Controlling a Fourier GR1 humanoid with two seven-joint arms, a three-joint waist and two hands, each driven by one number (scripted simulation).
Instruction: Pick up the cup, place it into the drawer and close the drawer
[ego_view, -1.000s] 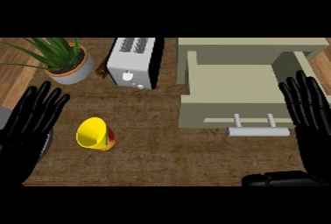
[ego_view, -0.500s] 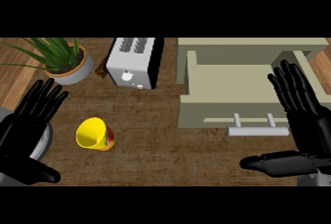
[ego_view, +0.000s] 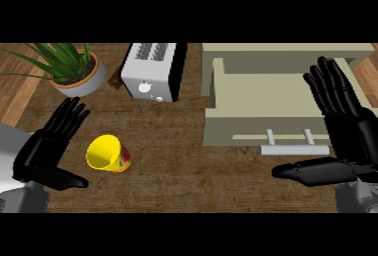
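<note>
A yellow cup (ego_view: 107, 154) with a red patch stands upright on the brown counter, its mouth facing up. My left hand (ego_view: 50, 145) is open just to the left of the cup, fingers straight and thumb out below, not touching it. On the right stands the beige drawer (ego_view: 266, 107), pulled open, with a pale handle (ego_view: 294, 146) at its front. My right hand (ego_view: 345, 125) is open over the drawer's right side, fingers pointing up and thumb stretched left below the handle.
A white toaster (ego_view: 153, 72) stands at the back centre. A potted green plant (ego_view: 72, 70) sits at the back left. Bare brown counter (ego_view: 199, 175) lies between the cup and the drawer front.
Both hands have risen further into view and moved inward. The left hand has come nearer the cup. The cup and drawer have not moved.
</note>
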